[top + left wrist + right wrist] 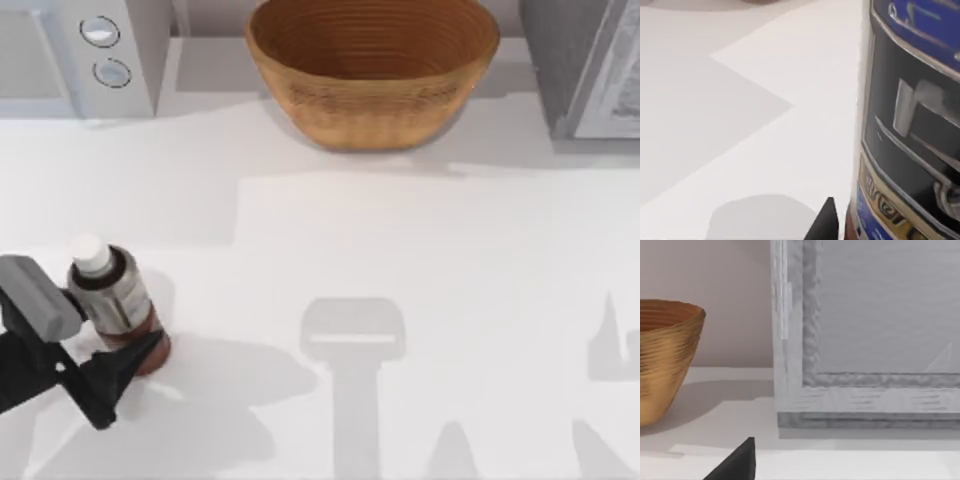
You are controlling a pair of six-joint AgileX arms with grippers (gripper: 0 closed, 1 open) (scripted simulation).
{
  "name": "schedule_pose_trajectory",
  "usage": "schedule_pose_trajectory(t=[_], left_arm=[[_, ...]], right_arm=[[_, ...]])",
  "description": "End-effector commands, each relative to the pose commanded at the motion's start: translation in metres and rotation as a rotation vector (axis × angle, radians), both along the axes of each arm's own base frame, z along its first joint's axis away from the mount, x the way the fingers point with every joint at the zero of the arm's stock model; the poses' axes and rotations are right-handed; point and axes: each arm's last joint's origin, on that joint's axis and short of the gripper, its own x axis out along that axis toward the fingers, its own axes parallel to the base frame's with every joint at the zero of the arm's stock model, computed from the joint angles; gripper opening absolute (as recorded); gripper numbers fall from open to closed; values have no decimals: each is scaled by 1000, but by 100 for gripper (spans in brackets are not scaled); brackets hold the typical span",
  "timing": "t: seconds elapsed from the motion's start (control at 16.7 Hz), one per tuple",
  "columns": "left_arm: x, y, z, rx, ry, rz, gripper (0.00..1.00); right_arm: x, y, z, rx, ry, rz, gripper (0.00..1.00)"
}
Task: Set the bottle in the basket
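The bottle (112, 296) stands upright at the table's left front: reddish-brown body, grey label band, white cap. My left gripper (132, 326) reaches in from the left edge and is shut on the bottle's lower body, with one dark finger (130, 362) across its base. In the left wrist view the bottle's label (910, 125) looms very close and a dark fingertip (826, 221) sits right beside it. The tan woven basket (370, 110) rests at the back centre, far from the bottle, and its wall (665, 360) appears in the right wrist view. One dark finger (740, 462) of my parked, open right gripper shows there too.
A white appliance with two round knobs (100, 50) stands at the back left. A grey box-like unit (580, 60) stands at the back right, just to the right of the basket, and looms large in the right wrist view (865, 340). Bare white table lies between bottle and basket.
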Motion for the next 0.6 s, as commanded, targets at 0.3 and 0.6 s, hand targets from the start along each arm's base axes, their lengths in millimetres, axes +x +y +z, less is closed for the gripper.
schedule_pose_trajectory(t=[0.3, 0.6], left_arm=[[-8, 27, 0, 32, 75, -66, 0], [-29, 49, 15, -12, 91, -118, 0]], right_arm=[[0, 0, 0, 0, 0, 0, 100], [0, 0, 0, 0, 0, 0, 100]])
